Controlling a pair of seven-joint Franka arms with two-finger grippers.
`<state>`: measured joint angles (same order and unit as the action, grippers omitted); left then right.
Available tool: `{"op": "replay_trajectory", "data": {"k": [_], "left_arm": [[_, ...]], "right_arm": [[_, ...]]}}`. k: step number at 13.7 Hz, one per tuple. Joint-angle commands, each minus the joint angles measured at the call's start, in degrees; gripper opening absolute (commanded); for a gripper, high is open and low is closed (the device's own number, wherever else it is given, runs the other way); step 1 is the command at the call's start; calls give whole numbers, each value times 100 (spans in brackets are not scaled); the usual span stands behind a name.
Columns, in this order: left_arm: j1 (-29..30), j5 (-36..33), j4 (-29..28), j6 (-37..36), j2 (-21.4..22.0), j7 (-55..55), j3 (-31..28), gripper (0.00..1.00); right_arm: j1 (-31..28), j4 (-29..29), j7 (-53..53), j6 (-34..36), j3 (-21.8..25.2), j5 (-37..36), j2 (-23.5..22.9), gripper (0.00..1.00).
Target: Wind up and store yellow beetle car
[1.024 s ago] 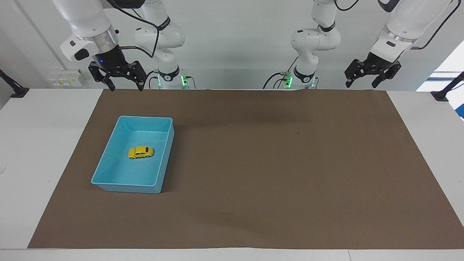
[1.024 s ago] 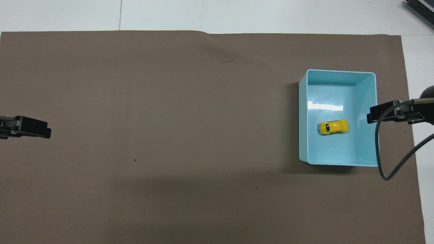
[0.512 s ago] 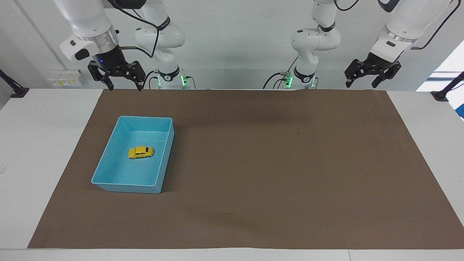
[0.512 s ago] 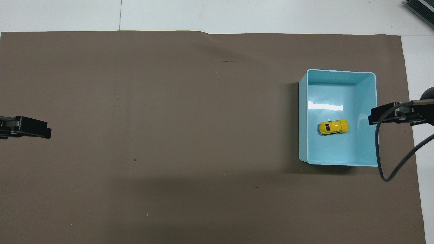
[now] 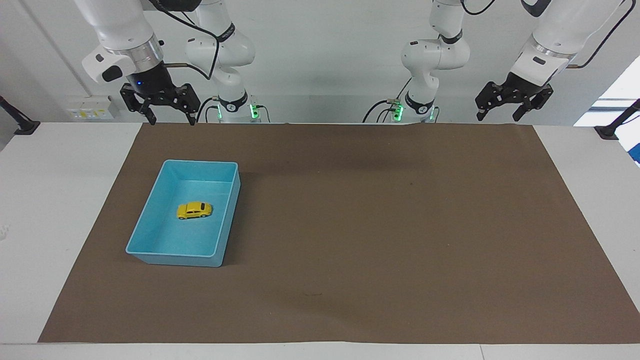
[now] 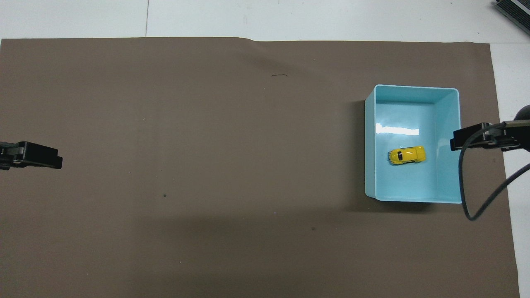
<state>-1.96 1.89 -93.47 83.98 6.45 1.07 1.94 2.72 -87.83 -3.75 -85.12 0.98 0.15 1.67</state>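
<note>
Car [image 5: 194, 210] sits upright on its wheels inside tray [image 5: 150, 251], approx. mid-floor, clear of the walls. Tray rests on mat [image 5: 380, 225] toward right arm's end of table. R gripper [image 5: 170, 117] raised, at right arm's end, fingers spread, empty. L gripper [image 5: 500, 116] raised at left arm's end, fingers spread, empty.

Both hands [image 5: 168, 111] [image 5: 502, 109] raised, fingers apart
</note>
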Motion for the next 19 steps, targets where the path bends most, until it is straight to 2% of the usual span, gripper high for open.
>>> {"op": "replay_trajectory", "data": {"k": [1, 19], "left_arm": [[81, 92, -66, -57, 102, -19, 34, 100], [81, 92, -66, -49, 102, -19, 26, 100]], "right_arm": [[-25, 3, -117, -48, -37, 29, 35, 100], [-87, 3, -64, -136, -11, 38, 35, 100]]}}
